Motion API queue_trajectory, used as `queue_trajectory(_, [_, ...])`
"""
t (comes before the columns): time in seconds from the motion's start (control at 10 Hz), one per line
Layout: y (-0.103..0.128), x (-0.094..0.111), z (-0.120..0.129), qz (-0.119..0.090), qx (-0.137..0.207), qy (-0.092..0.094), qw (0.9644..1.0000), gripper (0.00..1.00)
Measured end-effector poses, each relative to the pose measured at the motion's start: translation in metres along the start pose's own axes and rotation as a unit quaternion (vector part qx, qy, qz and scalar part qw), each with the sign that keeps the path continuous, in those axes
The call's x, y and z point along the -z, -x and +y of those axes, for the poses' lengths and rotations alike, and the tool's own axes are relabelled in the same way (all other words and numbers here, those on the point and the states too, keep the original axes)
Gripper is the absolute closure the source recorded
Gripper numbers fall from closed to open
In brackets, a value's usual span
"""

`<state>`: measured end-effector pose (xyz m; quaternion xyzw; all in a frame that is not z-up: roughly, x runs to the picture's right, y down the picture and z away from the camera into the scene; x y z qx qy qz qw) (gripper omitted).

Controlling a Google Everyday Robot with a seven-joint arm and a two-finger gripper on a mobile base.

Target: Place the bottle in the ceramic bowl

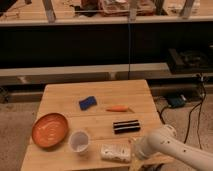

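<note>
Hand (133,151): at the end of the white arm (170,147) reaching in from the lower right, low over the near edge of the worktop (100,92), right up against one end of the bottle (115,152); whether it is spread, pressed together or already pinching cannot be told from this view.

Bottle: lying on its side just beside the hand, toward the bowl side; small, whitish, mottled label; judged light, hollow plastic, fairly stiff but smooth and round, so apt to roll or slip; best taken across the middle of the barrel, jaws crossing its long axis, not at the cap end.

Ceramic bowl (50,130): well beyond the bottle from the hand, at the far left of the worktop; wide, shallow, orange-brown; glazed and judged hard and breakable, so the bottle should be lowered in, not dropped.

White cup (79,141): between bottle and bowl, just beside the bowl's rim; upright, likely light and easily knocked on the carry across.

Black bar (126,126): just behind the hand; orange stick (119,108) and blue block (87,103) farther back, well apart from the hand.

Worktop: pale wooden boards, flat, smooth.

Room: dark shelving and benches behind; cables and a blue box (176,100) on the floor to the right.
</note>
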<state>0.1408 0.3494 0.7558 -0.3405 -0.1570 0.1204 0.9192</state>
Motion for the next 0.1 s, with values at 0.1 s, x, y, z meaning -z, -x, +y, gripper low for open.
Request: queue_trajectory(0.1, [0.0001, 0.0002, -0.0002, 0.000, 0.000, 0.000, 1.0000, 0.42])
